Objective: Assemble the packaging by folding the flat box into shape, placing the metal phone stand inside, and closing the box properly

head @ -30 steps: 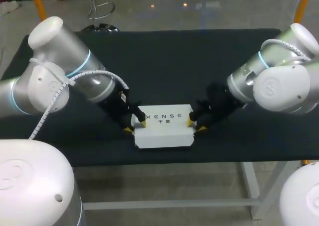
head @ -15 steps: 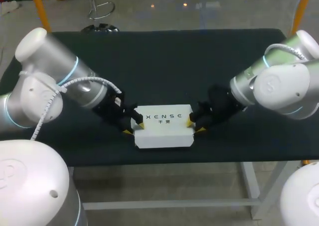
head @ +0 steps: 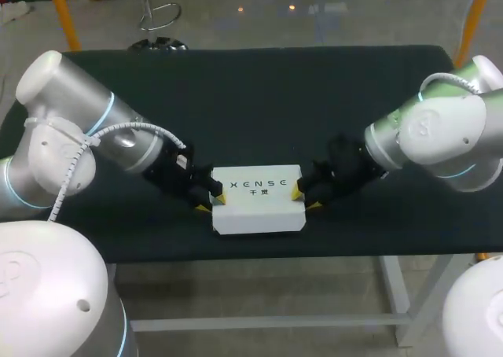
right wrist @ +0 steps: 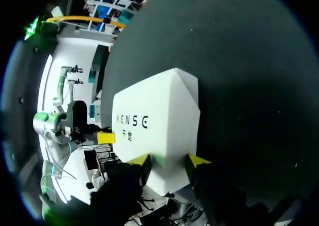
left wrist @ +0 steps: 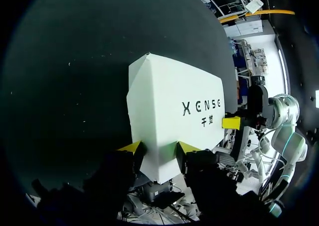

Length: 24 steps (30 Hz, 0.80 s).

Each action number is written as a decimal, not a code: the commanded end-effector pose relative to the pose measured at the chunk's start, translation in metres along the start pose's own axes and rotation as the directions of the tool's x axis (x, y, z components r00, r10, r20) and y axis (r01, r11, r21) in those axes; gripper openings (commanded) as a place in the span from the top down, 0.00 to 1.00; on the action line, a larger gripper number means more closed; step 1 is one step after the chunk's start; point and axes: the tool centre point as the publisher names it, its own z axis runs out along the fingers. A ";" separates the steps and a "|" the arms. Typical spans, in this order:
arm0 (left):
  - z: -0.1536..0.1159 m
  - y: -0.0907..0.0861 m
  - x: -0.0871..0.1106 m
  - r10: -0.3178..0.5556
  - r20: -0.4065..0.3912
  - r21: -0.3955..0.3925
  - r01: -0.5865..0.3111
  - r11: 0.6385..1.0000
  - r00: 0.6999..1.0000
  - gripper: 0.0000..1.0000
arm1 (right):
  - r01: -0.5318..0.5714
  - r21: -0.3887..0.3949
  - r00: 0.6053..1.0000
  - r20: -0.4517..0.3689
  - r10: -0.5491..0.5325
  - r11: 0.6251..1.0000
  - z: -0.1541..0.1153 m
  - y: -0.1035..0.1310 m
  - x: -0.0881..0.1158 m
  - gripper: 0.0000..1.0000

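Note:
The white box [head: 258, 204] lies folded into shape with its lid down, near the front edge of the black table [head: 259, 97]. My left gripper [head: 210, 198] is at its left end and my right gripper [head: 305, 198] at its right end. From the left wrist, the box [left wrist: 169, 111] has its near end between the left gripper [left wrist: 159, 147] tips, one on the top face and one at the end face. The right wrist view mirrors this, with the box [right wrist: 154, 121] held in the right gripper [right wrist: 169, 160]. No phone stand is in view.
The black table stretches bare behind and to both sides of the box. Its front edge [head: 259, 251] runs just below the box. Each wrist view shows the other arm's yellow fingertip [left wrist: 231, 122] at the box's far end.
The left arm's upper links swung outward and lower, and the left fingers drew in on the box's left end. The box and the right gripper stayed in place.

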 end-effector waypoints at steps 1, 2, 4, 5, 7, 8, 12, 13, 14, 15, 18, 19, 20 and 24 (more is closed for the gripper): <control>0.004 -0.001 0.004 -0.002 0.006 -0.003 0.002 1.000 1.000 0.54 | 0.005 0.000 1.000 -0.020 -0.005 1.000 0.003 -0.001 0.002 0.49; 0.004 -0.001 0.004 -0.003 0.006 -0.002 0.003 1.000 1.000 0.53 | 0.005 -0.002 1.000 -0.021 -0.005 1.000 0.003 -0.001 0.003 0.49; 0.004 0.000 0.005 -0.004 0.006 -0.001 0.004 1.000 1.000 0.53 | 0.003 -0.006 1.000 -0.028 -0.004 1.000 0.003 -0.002 0.003 0.47; 0.004 0.000 0.005 -0.005 0.006 -0.001 0.005 1.000 1.000 0.52 | 0.002 -0.006 1.000 -0.030 -0.003 1.000 0.002 -0.002 0.004 0.46; 0.003 0.000 0.005 -0.007 0.007 -0.001 0.007 1.000 1.000 0.52 | -0.001 -0.009 0.999 -0.035 0.000 1.000 0.002 -0.002 0.004 0.42; 0.003 0.000 0.005 -0.008 0.006 -0.001 0.008 1.000 1.000 0.51 | -0.002 -0.009 0.999 -0.036 0.002 1.000 0.002 -0.002 0.004 0.42; 0.003 0.001 0.006 -0.013 0.007 -0.007 0.013 1.000 1.000 0.48 | -0.017 -0.015 0.999 -0.042 0.017 1.000 0.001 -0.002 0.003 0.46; 0.003 0.001 0.006 -0.015 0.008 -0.008 0.015 1.000 1.000 0.44 | -0.017 -0.015 0.999 -0.042 0.017 1.000 0.001 -0.002 0.003 0.45; 0.003 0.001 0.006 -0.015 0.008 -0.008 0.015 1.000 1.000 0.42 | -0.017 -0.015 0.999 -0.042 0.017 1.000 0.001 -0.002 0.003 0.46; 0.003 0.001 0.006 -0.015 0.008 -0.008 0.015 1.000 1.000 0.42 | -0.017 -0.015 0.999 -0.042 0.017 1.000 0.001 -0.002 0.003 0.46; 0.003 0.001 0.006 -0.015 0.008 -0.008 0.015 1.000 1.000 0.44 | -0.017 -0.015 0.999 -0.042 0.017 1.000 0.001 -0.002 0.003 0.47; 0.003 0.001 0.006 -0.015 0.008 -0.008 0.015 1.000 1.000 0.45 | -0.017 -0.015 0.999 -0.042 0.017 1.000 0.001 -0.002 0.003 0.49; 0.003 0.001 0.006 -0.015 0.008 -0.008 0.015 1.000 1.000 0.46 | -0.017 -0.015 0.999 -0.042 0.017 1.000 0.001 -0.002 0.003 0.49; 0.003 0.001 0.006 -0.015 0.008 -0.008 0.015 1.000 1.000 0.47 | -0.017 -0.015 0.999 -0.042 0.017 1.000 0.001 -0.002 0.003 0.51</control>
